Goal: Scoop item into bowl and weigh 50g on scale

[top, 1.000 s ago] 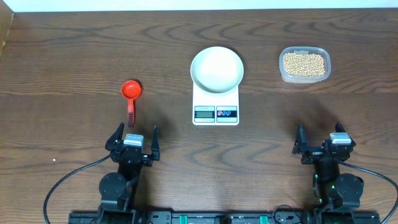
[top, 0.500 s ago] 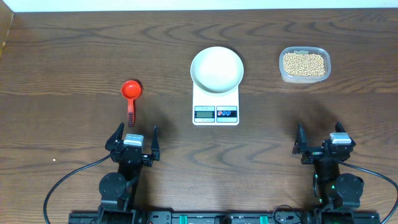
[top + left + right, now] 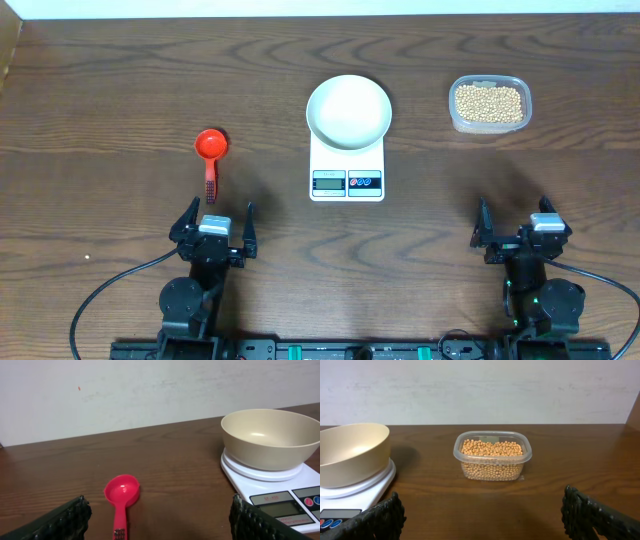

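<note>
The white bowl stands empty on the white scale at the table's middle; both show in the left wrist view and right wrist view. The tan beans fill a clear tub at the back right, also in the right wrist view. A red scoop lies left of the scale, also in the left wrist view. My left gripper is open and empty near the front edge, in front of the scoop. My right gripper is open and empty at the front right.
A pale wall runs behind the table's far edge. Bare dark wood lies between the two grippers and in front of the scale.
</note>
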Action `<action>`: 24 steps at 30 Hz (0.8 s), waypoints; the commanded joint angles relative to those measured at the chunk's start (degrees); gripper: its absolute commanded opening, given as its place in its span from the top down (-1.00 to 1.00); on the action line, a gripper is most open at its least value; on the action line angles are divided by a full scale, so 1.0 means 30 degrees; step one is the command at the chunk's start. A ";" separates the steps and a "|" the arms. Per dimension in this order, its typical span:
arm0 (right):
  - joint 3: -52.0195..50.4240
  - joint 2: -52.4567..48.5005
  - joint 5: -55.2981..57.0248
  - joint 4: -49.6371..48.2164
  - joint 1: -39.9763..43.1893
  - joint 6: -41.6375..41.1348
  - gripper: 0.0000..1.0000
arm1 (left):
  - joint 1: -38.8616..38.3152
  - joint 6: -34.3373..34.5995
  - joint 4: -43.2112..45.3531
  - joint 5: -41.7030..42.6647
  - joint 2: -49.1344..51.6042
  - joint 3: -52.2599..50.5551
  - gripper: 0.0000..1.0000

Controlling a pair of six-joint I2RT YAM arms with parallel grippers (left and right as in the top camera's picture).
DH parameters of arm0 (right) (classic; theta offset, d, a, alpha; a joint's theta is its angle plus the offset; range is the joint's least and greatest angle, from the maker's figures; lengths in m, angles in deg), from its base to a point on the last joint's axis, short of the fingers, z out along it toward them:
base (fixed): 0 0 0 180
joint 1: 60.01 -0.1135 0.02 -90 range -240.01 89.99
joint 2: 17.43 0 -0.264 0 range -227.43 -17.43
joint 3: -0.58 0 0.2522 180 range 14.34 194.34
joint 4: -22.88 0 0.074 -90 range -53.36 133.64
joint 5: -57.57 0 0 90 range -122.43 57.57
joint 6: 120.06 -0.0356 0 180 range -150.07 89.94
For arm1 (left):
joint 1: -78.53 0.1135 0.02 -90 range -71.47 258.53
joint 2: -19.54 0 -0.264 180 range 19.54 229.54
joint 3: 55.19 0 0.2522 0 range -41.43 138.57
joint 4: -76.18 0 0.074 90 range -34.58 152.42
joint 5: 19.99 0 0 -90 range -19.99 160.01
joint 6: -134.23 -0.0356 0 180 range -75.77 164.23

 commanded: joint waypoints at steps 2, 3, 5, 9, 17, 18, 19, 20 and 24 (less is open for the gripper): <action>-0.0029 0.0124 -0.0117 0.0073 -0.0197 -0.0138 -0.98 | 0.0073 0.0175 -0.0823 0.0255 -0.0109 -0.0189 -0.82; -0.0029 0.0124 -0.0117 0.0073 -0.0197 -0.0138 -0.98 | 0.0073 0.0175 -0.0823 0.0262 -0.0117 -0.0189 -0.82; -0.0029 0.0124 -0.0117 0.0073 -0.0197 -0.0138 -0.98 | 0.0073 0.0175 -0.0823 0.0262 -0.0109 -0.0189 -0.82; -0.0029 0.0117 -0.0117 0.0073 -0.0197 -0.0138 -0.98 | 0.0073 0.0175 -0.0823 0.0270 -0.0117 -0.0189 -0.81; -0.0029 0.0124 -0.0117 0.0073 -0.0197 -0.0131 -0.99 | 0.0080 0.0838 -0.0670 0.1763 -0.0109 -0.0182 -0.81; -0.0029 0.0124 -0.0117 0.0073 -0.0197 -0.0131 -0.99 | 0.0080 0.0889 -0.0670 0.1763 -0.0109 -0.0182 -0.81; -0.0029 0.0124 -0.0117 0.0073 -0.0197 -0.0138 -0.99 | 0.0080 0.0903 -0.0656 0.1770 -0.0102 -0.0182 -0.81; -0.0036 0.0124 -0.0117 0.0073 -0.0197 -0.0131 -0.99 | 0.0080 0.0991 -0.0663 0.1763 -0.0102 -0.0160 -0.81; -0.0029 0.0124 -0.0117 0.0073 -0.0197 -0.0138 -0.99 | 0.0080 0.1705 -0.0736 0.1770 -0.0087 0.0197 -0.81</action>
